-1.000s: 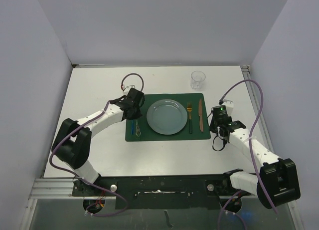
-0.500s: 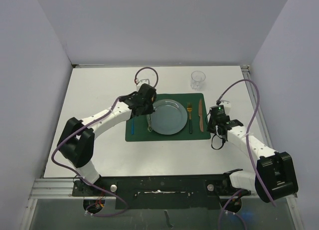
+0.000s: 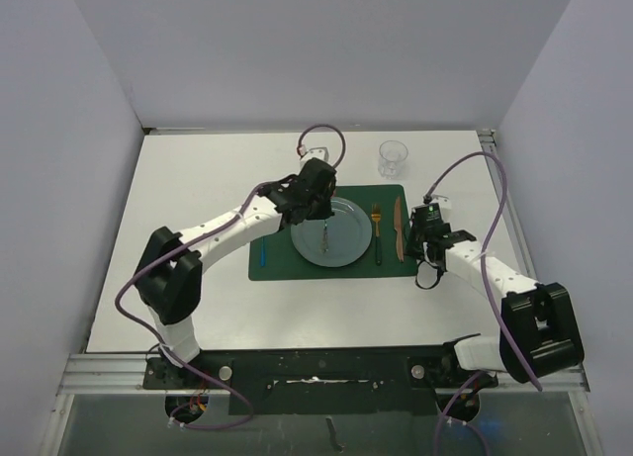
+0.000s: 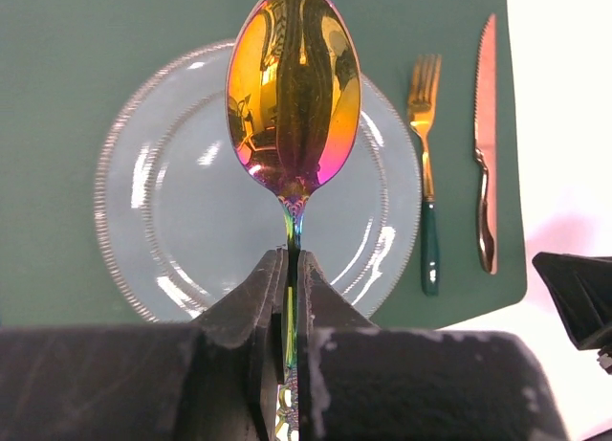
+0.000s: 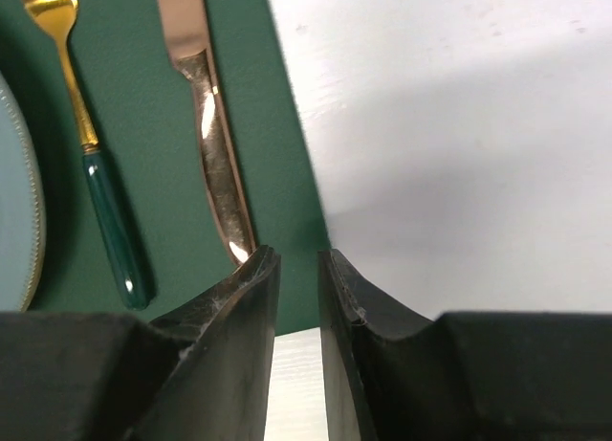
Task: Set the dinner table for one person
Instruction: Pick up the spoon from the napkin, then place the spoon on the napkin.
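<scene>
One dinner table (image 3: 198, 179) beneath both: left tool (image 4: 294, 261) clamped on spoon (image 4: 294, 87), right tool (image 5: 298, 261) slightly apart.

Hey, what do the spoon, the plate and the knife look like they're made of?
Spoon: polished metal with a rainbow gold-to-purple finish; it reflects like a mirror. Plate: likely glossy bluish glass, given bright highlights and a beaded rim, though plastic is possible. Knife: shiny rose-gold metal, seemingly one piece.
</scene>
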You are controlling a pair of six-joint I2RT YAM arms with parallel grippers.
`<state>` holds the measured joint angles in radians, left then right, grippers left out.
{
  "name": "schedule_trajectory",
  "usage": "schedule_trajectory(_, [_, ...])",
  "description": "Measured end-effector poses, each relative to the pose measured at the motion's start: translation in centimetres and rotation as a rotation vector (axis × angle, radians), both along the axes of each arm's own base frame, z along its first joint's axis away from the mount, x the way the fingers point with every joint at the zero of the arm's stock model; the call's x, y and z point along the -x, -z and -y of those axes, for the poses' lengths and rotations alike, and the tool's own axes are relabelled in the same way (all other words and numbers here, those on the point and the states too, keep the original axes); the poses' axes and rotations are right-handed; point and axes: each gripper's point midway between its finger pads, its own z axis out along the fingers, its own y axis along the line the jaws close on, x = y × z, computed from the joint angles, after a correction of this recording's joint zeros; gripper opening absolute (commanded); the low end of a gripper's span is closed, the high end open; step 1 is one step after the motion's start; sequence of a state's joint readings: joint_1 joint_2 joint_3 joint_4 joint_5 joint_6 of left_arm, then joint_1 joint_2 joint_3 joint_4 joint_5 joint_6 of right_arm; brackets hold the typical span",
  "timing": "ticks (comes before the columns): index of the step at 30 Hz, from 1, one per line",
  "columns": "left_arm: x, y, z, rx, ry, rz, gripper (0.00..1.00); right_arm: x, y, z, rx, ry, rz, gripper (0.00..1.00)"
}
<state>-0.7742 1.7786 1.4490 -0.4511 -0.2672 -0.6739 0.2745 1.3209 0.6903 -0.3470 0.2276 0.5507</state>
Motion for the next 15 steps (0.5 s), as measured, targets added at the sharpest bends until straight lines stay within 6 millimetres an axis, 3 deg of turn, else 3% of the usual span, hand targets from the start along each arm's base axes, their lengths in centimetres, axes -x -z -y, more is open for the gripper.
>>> schedule_trajectory(5, [0.6, 1.6, 4.1, 0.005, 0.074, -0.022, 0.0, -0.3, -1.6, 1.5, 0.055, 0.059, 0.033, 0.25])
schedule_trajectory(15, [1.7, 4.9, 10.7, 0.048, 0.164, -0.07, 0.0, -0.1, -8.7, 4.4, 0.058, 0.19, 0.254, 0.25])
